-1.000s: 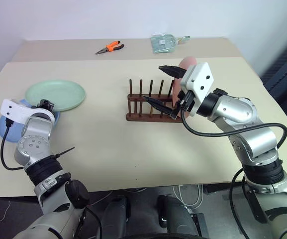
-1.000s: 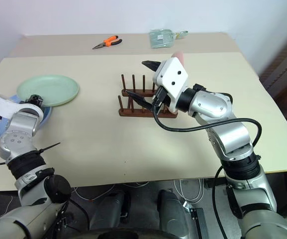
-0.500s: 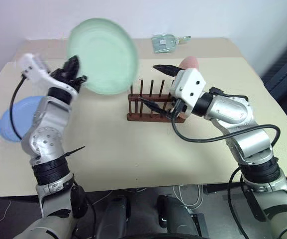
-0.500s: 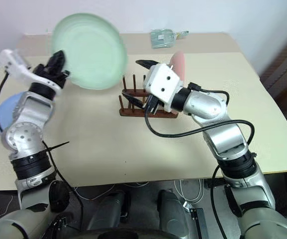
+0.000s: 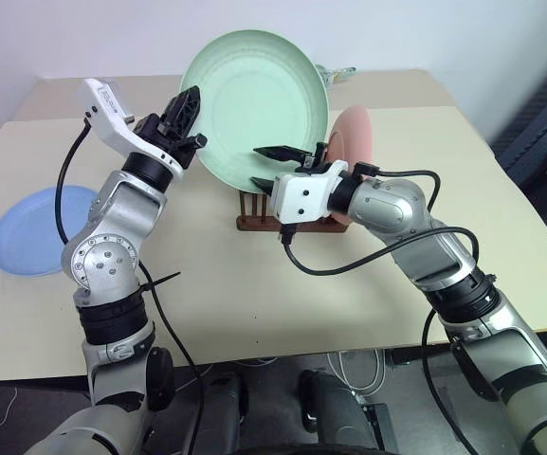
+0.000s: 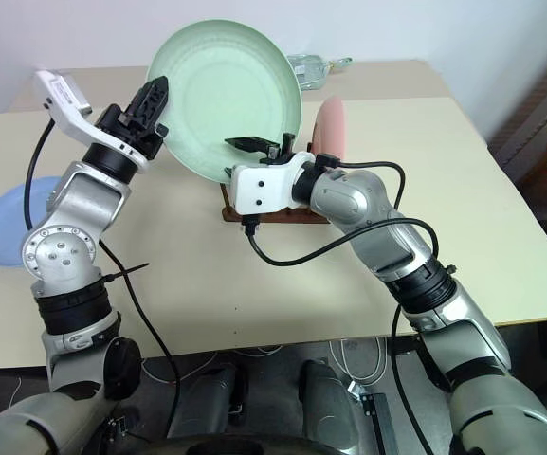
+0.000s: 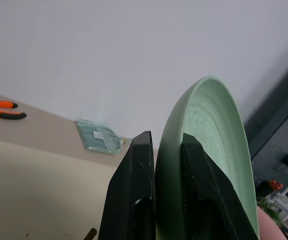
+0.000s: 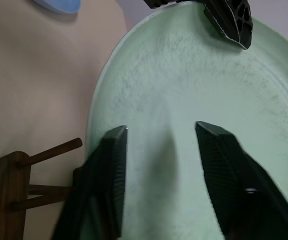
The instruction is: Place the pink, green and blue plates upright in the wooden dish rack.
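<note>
Gripping the green plate (image 5: 254, 109) by its rim above the rack (image 5: 254, 220), left jaws (image 5: 186, 118) were clamped; right jaws (image 5: 271, 167) gaped half-wide in front of its face.

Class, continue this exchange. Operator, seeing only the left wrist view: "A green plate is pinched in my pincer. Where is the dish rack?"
Observer: The wooden dish rack stands below the green plate, partly behind the right pincer.
Operator: Is any plate in it?
Observer: The pink plate stands upright at its right end.
Operator: And the blue one?
Observer: The blue plate lies flat on the table, at the robot's left.
</note>
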Controlling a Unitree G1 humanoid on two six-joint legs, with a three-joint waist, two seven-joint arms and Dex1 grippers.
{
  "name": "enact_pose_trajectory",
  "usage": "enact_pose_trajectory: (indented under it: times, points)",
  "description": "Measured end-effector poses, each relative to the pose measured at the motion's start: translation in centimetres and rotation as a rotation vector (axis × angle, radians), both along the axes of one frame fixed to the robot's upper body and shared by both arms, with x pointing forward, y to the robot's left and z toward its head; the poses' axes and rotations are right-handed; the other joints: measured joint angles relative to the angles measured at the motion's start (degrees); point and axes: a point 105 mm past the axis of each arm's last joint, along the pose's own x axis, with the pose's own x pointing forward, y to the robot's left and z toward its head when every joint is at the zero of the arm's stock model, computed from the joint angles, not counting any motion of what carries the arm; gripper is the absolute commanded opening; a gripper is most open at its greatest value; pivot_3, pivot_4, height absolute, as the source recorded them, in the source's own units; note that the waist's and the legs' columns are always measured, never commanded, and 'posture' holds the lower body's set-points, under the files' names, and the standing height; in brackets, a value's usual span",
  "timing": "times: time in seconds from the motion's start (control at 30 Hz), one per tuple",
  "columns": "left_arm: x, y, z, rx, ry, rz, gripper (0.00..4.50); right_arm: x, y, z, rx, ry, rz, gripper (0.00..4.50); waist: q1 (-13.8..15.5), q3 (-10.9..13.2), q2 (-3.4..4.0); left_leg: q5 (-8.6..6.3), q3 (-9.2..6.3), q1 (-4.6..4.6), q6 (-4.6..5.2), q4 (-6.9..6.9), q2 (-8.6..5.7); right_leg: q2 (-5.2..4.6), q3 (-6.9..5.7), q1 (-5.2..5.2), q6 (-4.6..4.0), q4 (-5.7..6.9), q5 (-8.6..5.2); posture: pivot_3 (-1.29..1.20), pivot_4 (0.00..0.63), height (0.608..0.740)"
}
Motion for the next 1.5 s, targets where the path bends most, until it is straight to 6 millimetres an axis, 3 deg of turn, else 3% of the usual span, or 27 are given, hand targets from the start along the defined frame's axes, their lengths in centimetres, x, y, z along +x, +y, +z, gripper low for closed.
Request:
enact_pose_trajectory:
  times: [0.1,0.13,0.2,0.3,0.4,0.6,0.7,0.93,1.03,1.23,1.33,1.43,1.5]
  points:
    - [0.1,0.1,-0.1,0.004,0.005,0.002,0.51,-0.1,-0.1,-0.1,0.005,0.009,0.000,2.14,0.0,0.0,0.00,0.00,0.00,0.00,0.00,-0.01,0.00,0.00,0.00,0.00,0.00,0.00,0.00,0.00,0.150,0.738]
    - [0.1,0.2,-0.1,0.011,0.004,0.005,0.51,-0.1,-0.2,0.0,0.016,0.014,-0.002,2.35,0.0,0.0,0.00,0.00,-0.01,0.00,0.00,-0.01,0.00,0.00,0.00,0.00,0.00,0.00,0.00,0.00,0.150,0.738]
    - [0.1,0.3,0.0,0.017,0.001,0.008,0.51,-0.1,-0.6,0.7,0.056,0.022,-0.008,2.97,0.0,0.0,0.00,0.00,-0.01,0.00,0.00,0.00,0.00,0.00,0.00,0.00,0.00,0.01,0.00,0.00,0.150,0.738]
    - [0.3,0.4,-0.2,0.012,0.005,0.013,0.51,-1.1,-1.2,1.8,0.086,0.029,0.022,4.45,0.1,0.0,0.00,0.00,-0.03,0.00,0.00,-0.01,0.00,0.00,-0.01,0.01,0.00,0.00,0.00,0.00,0.150,0.738]
    - [0.6,0.7,-0.4,0.009,0.011,0.028,0.51,-2.0,-1.3,1.1,0.053,0.054,0.053,4.48,0.0,0.0,0.00,0.00,-0.05,0.00,0.00,0.00,-0.02,0.00,-0.02,0.03,0.00,0.00,0.00,0.00,0.150,0.738]
    - [0.6,0.2,-0.2,0.020,0.000,0.015,0.51,-2.0,-0.9,-0.2,-0.005,0.047,0.040,4.48,0.0,0.0,0.00,0.00,-0.05,0.02,0.00,0.00,-0.01,0.01,-0.02,0.02,0.00,0.03,0.00,0.00,0.150,0.738]
    - [0.6,0.1,-0.2,0.022,0.000,0.013,0.51,-1.2,-1.3,-0.6,-0.020,0.027,-0.005,3.60,0.0,0.0,0.00,0.01,-0.05,0.02,-0.01,0.00,-0.02,0.00,-0.02,0.02,-0.01,0.02,0.00,0.00,0.150,0.738]
    - [0.5,0.1,0.0,0.021,-0.007,0.012,0.51,-0.4,-1.4,-1.3,-0.061,-0.012,-0.039,0.03,0.0,0.0,0.00,0.01,-0.06,0.02,-0.01,0.00,-0.03,0.00,-0.02,0.02,0.00,0.02,0.00,0.00,0.150,0.738]
    - [0.1,-0.4,0.5,0.017,-0.032,-0.021,1.45,-0.5,-0.8,-2.1,-0.089,-0.015,-0.019,0.00,0.0,0.0,0.04,0.01,-0.06,0.02,-0.02,0.00,-0.04,-0.01,-0.01,0.02,0.00,0.02,0.00,0.00,0.150,0.738]
    - [-0.2,-0.4,1.0,-0.024,-0.062,-0.037,4.45,-0.4,-0.8,-1.8,-0.104,-0.070,-0.031,0.00,0.0,0.0,0.03,0.02,-0.08,0.02,-0.02,0.00,-0.05,0.00,-0.02,0.03,0.00,0.02,0.00,0.00,0.150,0.738]
    - [0.1,2.3,3.3,-0.079,-0.140,0.087,4.45,-0.4,-0.9,-1.7,-0.112,-0.109,-0.033,0.00,-0.1,0.0,0.01,0.03,-0.08,0.02,-0.05,-0.01,-0.20,0.04,-0.02,0.02,-0.01,0.02,-0.01,0.00,0.150,0.738]
    - [-0.3,8.2,6.1,-0.069,-0.243,0.363,4.45,-0.4,-1.2,-1.1,-0.094,-0.144,-0.034,0.00,-0.4,0.0,0.02,0.03,-0.04,0.14,-0.05,-0.14,-0.27,0.03,0.00,0.03,-0.01,0.03,-0.01,0.00,0.150,0.738]
    - [-0.6,10.8,6.1,-0.052,-0.260,0.488,4.45,-0.3,-1.8,-0.1,-0.048,-0.153,-0.042,0.00,-0.1,0.0,0.02,0.04,-0.06,0.13,-0.06,-0.14,-0.27,0.03,-0.01,0.04,0.00,0.04,0.00,0.00,0.150,0.738]
